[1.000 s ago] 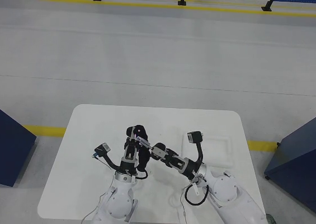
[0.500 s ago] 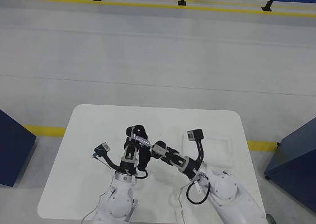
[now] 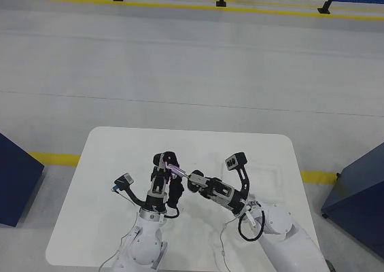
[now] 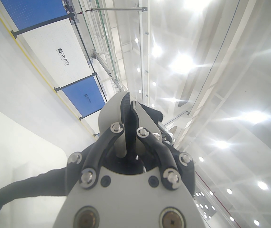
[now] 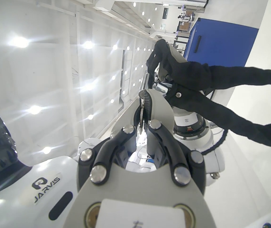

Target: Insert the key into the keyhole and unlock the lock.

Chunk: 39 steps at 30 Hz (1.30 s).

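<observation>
white table [image 3: 110, 217], silver key [image 5: 142, 114], grey fingers [image 5: 160, 106] w/ blk pads [image 5: 147, 98], blue cabinets [image 3: 1, 170]

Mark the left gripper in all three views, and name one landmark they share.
Top view: the left gripper is raised over the middle of the table, meeting the right gripper.
Left wrist view: the left gripper is close up in the foreground, against the ceiling lights.
Right wrist view: the left gripper is farther off, black-sleeved, just beyond the right gripper.
Shared landmark: the white table.
</observation>
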{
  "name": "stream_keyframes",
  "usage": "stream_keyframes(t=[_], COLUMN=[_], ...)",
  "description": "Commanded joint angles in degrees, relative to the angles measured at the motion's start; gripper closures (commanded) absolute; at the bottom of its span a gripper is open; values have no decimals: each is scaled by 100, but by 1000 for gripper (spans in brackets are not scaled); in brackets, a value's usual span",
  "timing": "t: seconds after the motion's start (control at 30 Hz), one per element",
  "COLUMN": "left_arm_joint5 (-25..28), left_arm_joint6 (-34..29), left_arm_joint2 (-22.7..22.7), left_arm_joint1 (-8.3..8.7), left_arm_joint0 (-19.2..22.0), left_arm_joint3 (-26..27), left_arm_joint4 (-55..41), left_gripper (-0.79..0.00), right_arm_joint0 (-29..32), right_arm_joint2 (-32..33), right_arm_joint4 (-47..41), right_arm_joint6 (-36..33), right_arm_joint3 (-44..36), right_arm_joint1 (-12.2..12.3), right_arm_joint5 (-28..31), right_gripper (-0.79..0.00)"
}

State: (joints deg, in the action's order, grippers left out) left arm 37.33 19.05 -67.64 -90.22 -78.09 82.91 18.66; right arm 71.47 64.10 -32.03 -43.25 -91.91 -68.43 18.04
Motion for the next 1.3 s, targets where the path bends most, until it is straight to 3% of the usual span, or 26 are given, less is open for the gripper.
stream_keyframes(t=[0.0, 0.17, 0.33, 1.27], left_arm_joint5=[14, 25, 18, 13], left_arm_joint6=[1, 5, 8, -15], left_arm_joint2=[1, 1, 4, -10], left_arm_joint1=[-1, -3, -5, -14], left_arm_joint0=[0, 0, -3, 4], left_arm_joint3=[-2, -12, -21, -17], left_arm_joint4=[3, 8, 14, -10], left_gripper=[0, 0, 0, 0], right_arm_joint0=[-18, -54, -76, 169], right_arm_joint2=[21, 64, 129, 50], right_arm_joint4=[-184, -507, -214, 3471], right_arm_joint6=[-114, -320, -193, 1749], right_arm_joint3=[24, 84, 96, -262], right_arm_joint1=[-1, -4, 2, -24], right_arm_joint5=[-124, -380, -314, 1216], right_gripper=[0, 0, 0, 0])
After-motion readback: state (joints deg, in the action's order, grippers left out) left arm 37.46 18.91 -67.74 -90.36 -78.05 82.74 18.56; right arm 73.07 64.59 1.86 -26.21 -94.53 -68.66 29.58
